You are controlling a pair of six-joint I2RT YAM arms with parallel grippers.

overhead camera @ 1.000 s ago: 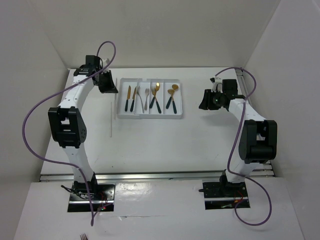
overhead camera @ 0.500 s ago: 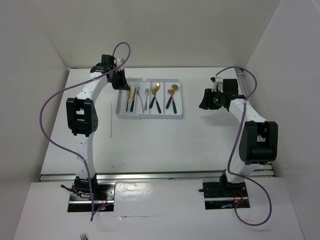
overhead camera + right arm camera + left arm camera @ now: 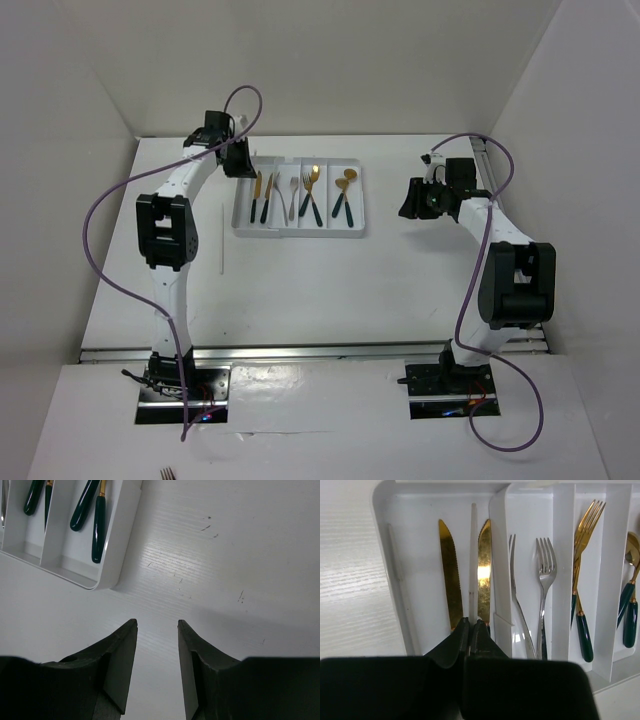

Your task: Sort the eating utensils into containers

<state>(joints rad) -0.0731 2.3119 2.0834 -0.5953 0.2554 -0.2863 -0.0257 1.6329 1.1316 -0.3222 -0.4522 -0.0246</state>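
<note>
The white tray (image 3: 300, 233) lies at the table's far middle. Its compartments hold two gold knives (image 3: 262, 193), silver forks (image 3: 292, 190), a gold fork (image 3: 312, 190) and gold spoons (image 3: 345, 190). My left gripper (image 3: 240, 165) is over the tray's far left corner. In the left wrist view it (image 3: 471, 623) is shut on a thin white stick (image 3: 473, 555) that points out between the two gold knives (image 3: 450, 575). The silver fork (image 3: 544, 572) lies in the compartment beside them. My right gripper (image 3: 157, 622) is open and empty over bare table, right of the tray (image 3: 117, 555).
A thin white stick (image 3: 222, 245) lies on the table left of the tray. White walls close the table at the left, the back and the right. Teal handles (image 3: 98, 530) show in the tray's rightmost compartment in the right wrist view.
My left arm has swung right, from left of the tray to over its far left corner. It has moved a little in the last half second. The right arm has not moved.
</note>
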